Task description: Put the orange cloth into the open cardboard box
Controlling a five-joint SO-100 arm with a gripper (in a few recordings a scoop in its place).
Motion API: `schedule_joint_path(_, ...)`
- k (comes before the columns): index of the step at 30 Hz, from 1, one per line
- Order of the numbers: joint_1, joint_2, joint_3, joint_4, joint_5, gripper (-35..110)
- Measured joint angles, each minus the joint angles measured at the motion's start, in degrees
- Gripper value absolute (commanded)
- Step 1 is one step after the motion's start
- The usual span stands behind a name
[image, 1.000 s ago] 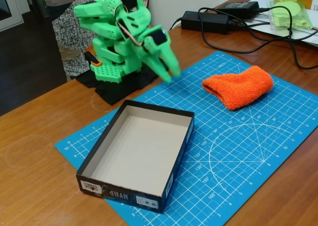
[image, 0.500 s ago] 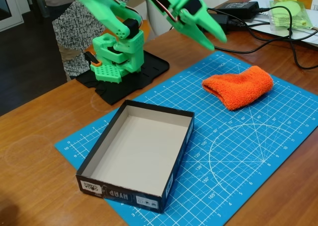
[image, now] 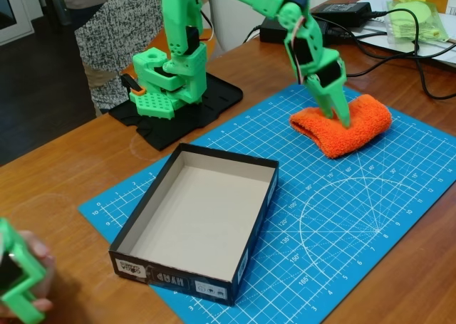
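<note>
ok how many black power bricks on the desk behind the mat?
2. One black power brick sits just behind the green arm's forearm, partly hidden by it; the other power brick lies further back and to the right, near the top edge. Others could be hidden.

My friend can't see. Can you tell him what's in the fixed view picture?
A green robot arm reaches down so its pincer is at the orange cloth on a blue mat. An empty open box sits nearer the camera on the mat.
</note>
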Motion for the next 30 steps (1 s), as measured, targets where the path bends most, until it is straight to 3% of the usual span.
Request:
schedule_joint_path(7,-2.72,-20.57,-25.58,11.34,1.41,28)
schedule_joint_path(8,-2.90,-23.47,-30.15,14.50,1.32,24)
schedule_joint_path(10,-2.90,-27.60,-37.44,18.37,0.79,2)
schedule_joint_path(12,-3.08,-29.36,-40.61,19.69,0.00,0)
schedule_joint_path(22,-3.60,-26.02,-37.62,18.98,-3.16,0)
schedule_joint_path(30,-0.18,-5.27,-31.29,23.38,-11.78,0)
